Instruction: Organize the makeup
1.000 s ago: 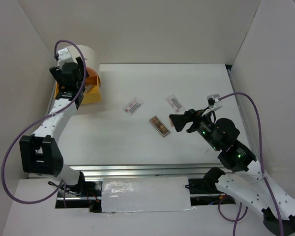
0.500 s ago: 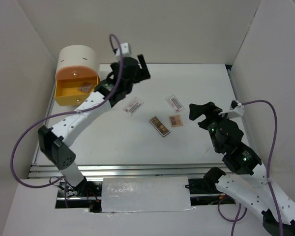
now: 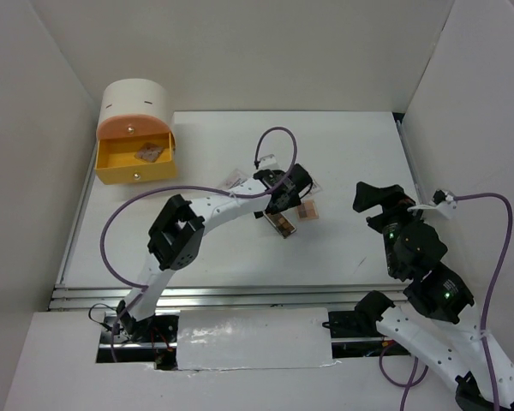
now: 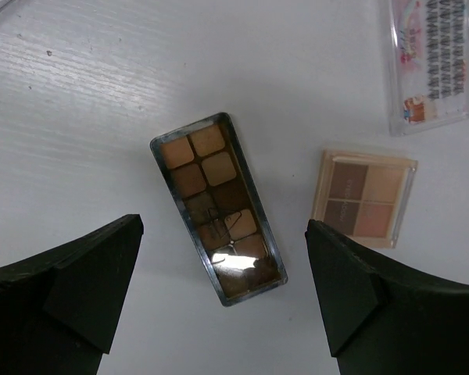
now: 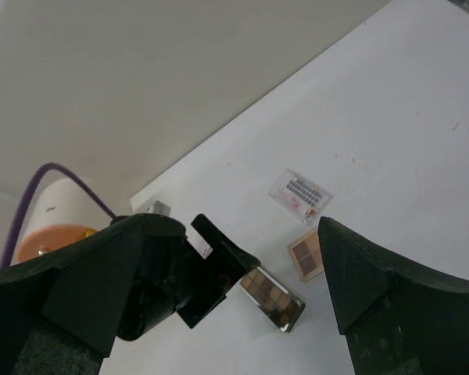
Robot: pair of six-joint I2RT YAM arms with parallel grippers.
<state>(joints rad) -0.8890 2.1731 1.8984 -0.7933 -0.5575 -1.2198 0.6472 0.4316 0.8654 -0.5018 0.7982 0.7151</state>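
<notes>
The long eyeshadow palette [image 4: 217, 209], judged light, rigid and slick, is best pinched across its long edges by the wide-open, empty left gripper [image 4: 223, 226] above it.

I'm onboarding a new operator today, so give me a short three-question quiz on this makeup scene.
1. True or false: the left end effector is shut on the long brown palette.
2. How many pans does the square palette show? A two, B four, C nine.
3. Fill in: the yellow drawer stands ___.
Key: 1 false, it is open above the palette; 2 B; 3 open.
</notes>
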